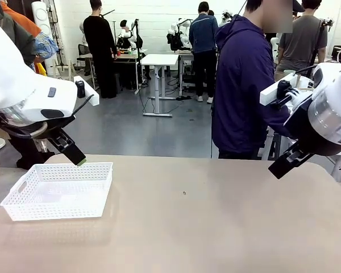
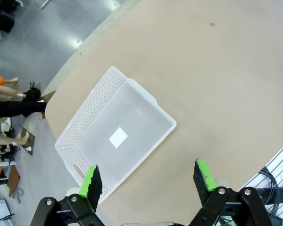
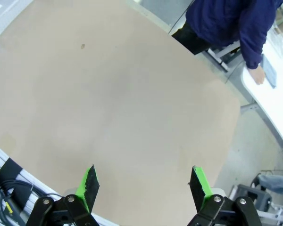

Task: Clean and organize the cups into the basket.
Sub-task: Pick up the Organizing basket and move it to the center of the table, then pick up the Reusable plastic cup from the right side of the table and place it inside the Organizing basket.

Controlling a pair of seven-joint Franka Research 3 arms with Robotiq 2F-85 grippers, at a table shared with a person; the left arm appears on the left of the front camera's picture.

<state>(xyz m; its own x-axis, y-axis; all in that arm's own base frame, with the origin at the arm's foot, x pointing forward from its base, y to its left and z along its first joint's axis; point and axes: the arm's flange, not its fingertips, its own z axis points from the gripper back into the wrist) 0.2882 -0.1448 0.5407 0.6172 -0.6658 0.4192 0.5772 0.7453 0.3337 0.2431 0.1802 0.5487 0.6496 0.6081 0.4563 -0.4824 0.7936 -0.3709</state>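
White plastic with gridded walls: your basket (image 1: 52,211) sits open side up on the tan table (image 1: 216,227), on the robot's left part of it, near the far edge. From the front, its long axis runs left to right along the table, with a handle cut-out in the left end. In the left wrist view that same axis slants from lower left to upper right, and a small white square shows on the floor of the basket.

Your left gripper (image 2: 146,169) hangs high above the table by the basket with its green pads (image 2: 90,181) spread wide apart, holding nothing and touching nothing. From the front, one dark finger points down toward the far rim of the basket.

Your right gripper (image 3: 143,172) is just as wide apart, over bare tabletop at the right side, holding nothing.

You have a person in a dark blue jacket (image 1: 244,85) at the far side, one hand (image 3: 257,75) on a neighbouring white table.
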